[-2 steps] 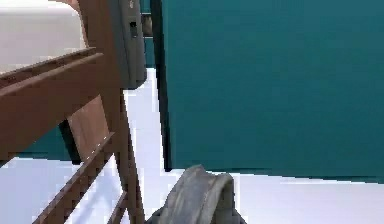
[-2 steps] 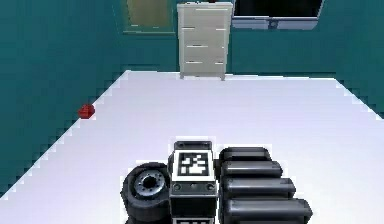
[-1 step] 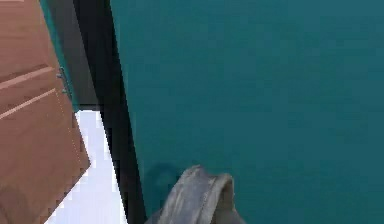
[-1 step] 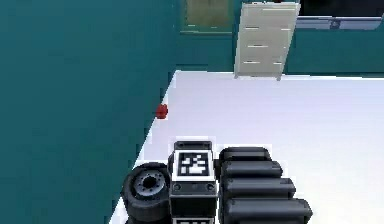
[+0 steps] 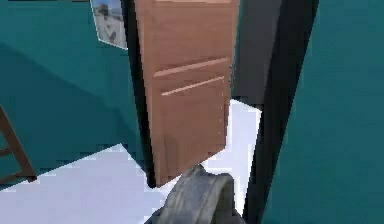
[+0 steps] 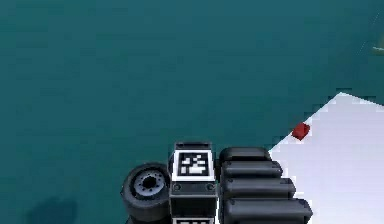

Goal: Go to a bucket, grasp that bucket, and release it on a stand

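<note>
A grey rounded thing point(image 5: 200, 200) rises from the forward view's bottom edge, in front of the door; I cannot tell what it is. In the arm side view the arm is drawn in low at the bottom edge. It shows a white square with black marks point(image 6: 192, 165) and stacked black segments point(image 6: 255, 185) to the right of it. Left of the square sits the gripper's point(image 6: 150, 187) dark round body against the teal wall. Its far end is not clear, so I cannot tell whether it holds anything.
A brown wooden door point(image 5: 185, 85) stands ajar close ahead, with a dark door frame point(image 5: 280, 110) and teal wall point(image 5: 345, 130) right of it. White floor point(image 5: 90, 190) lies at the lower left, beside a wooden frame point(image 5: 10, 150). A small red thing point(image 6: 300, 131) lies on white floor.
</note>
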